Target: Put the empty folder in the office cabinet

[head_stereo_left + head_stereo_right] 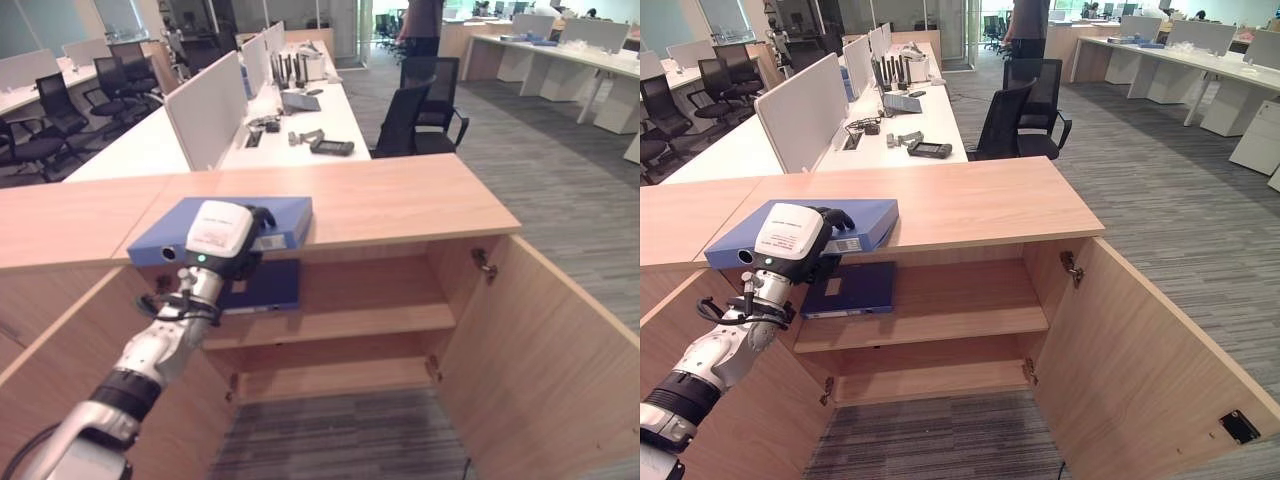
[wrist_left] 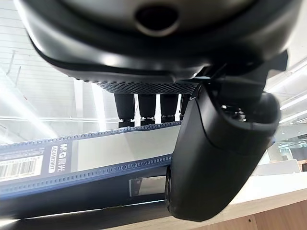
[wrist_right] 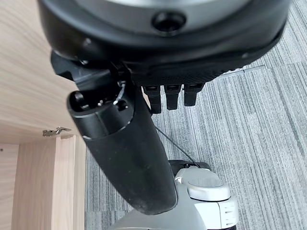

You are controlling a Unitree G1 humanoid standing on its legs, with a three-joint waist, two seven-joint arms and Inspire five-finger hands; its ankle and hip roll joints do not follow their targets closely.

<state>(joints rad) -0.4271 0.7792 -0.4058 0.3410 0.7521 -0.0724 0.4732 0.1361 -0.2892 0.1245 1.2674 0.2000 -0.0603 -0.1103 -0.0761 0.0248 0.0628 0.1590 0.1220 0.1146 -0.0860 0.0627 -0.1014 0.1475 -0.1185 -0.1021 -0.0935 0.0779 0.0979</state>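
My left hand [image 1: 225,240] reaches up from the lower left to the front edge of the cabinet top [image 1: 400,200], where the blue folder [image 1: 160,236] lies flat with its spine facing me and slightly overhanging the edge. In the left wrist view the fingers [image 2: 146,108] lie over the folder's upper face and the thumb [image 2: 216,158] reaches under its lower face, so the hand is grasping the folder. The folder is on top of the office cabinet [image 1: 970,300], not yet inside it. Directly below it, a second blue folder [image 1: 852,288] lies flat at the left end of the upper shelf [image 1: 960,305]. Both cabinet doors stand open; the right door [image 1: 1140,350] swings out toward me. Behind the cabinet, a white desk [image 1: 290,135] with a divider panel [image 1: 205,110] carries small dark items, and a black office chair [image 1: 420,110] stands just to its right. My right hand [image 3: 120,143] hangs over the grey carpet [image 3: 259,124] beside an open door, thumb extended and fingers relaxed, holding nothing.
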